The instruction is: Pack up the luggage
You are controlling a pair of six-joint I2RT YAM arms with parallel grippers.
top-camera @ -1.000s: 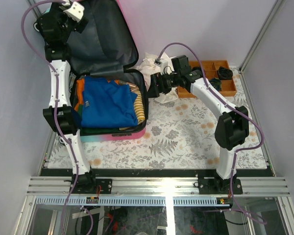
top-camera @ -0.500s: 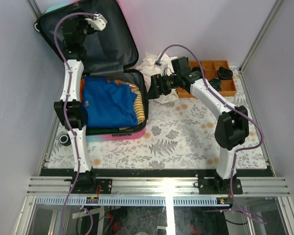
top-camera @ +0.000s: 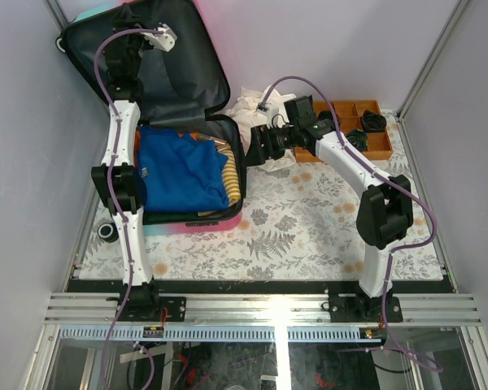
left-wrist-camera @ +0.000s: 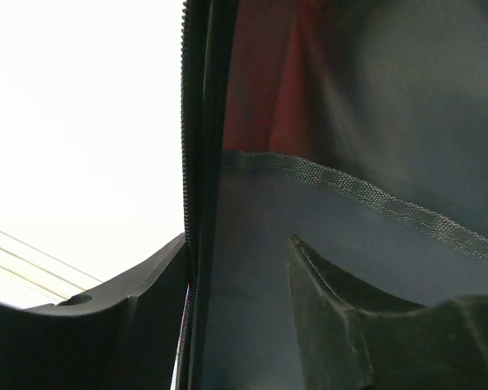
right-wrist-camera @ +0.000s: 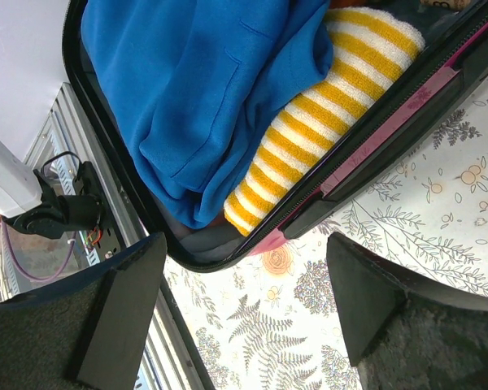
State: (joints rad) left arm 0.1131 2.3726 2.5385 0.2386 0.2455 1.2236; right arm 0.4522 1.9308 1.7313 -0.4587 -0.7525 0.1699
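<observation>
Straddling the lid's edge: my left gripper (left-wrist-camera: 236,244) is up at the rim of the raised lid, one finger on the outer side by the zipper, the other finger (left-wrist-camera: 350,325) against the dark grey lining. The jaws stand partly apart with the rim between them, and I cannot tell whether they pinch it. The luggage (top-camera: 179,73) lies open on the left part of the flowered table (top-camera: 309,219), base flat and lid tilted up toward the back corner, with the pink-to-teal shell showing along the near rim. Inside the base a blue garment (top-camera: 183,171) covers most of the space, and a yellow-and-white striped piece (top-camera: 232,175) is tucked along the right wall. My right gripper (top-camera: 256,150) hangs just beside that right wall, fingers spread wide and nothing between them. Its wrist view looks down on the striped piece and the rim. A white cloth (top-camera: 246,110) lies behind it, and an orange tray (top-camera: 382,152) sits further right.
</observation>
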